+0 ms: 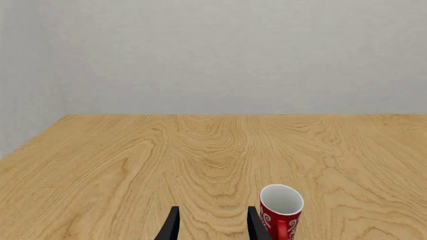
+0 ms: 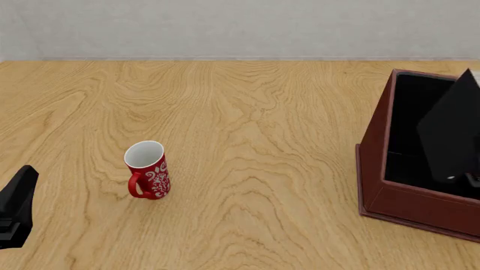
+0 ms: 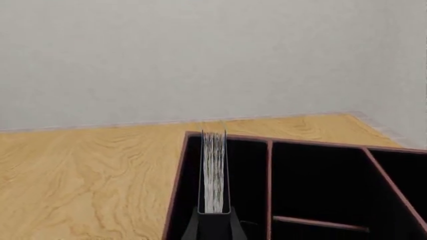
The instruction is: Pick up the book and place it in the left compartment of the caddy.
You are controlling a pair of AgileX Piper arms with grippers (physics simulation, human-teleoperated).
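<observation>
The black book [image 2: 452,130] stands tilted inside the dark red-brown caddy [image 2: 375,169] at the far right of the table. In the right wrist view its white page edges [image 3: 213,170] rise between my right gripper [image 3: 215,224], which is shut on it. It sits in the left compartment [image 3: 248,190], with the low divider [image 3: 269,190] beside it. In the front view the picture's right edge cuts off most of the right gripper. My left gripper [image 1: 215,226] is open and empty, low at the near left edge [image 2: 15,214].
A red mug [image 2: 148,169] with white swirls stands upright on the wooden table, just right of my left gripper's fingers [image 1: 281,210]. The caddy has further compartments [image 3: 320,180] right of the divider. A grey wall runs behind the table.
</observation>
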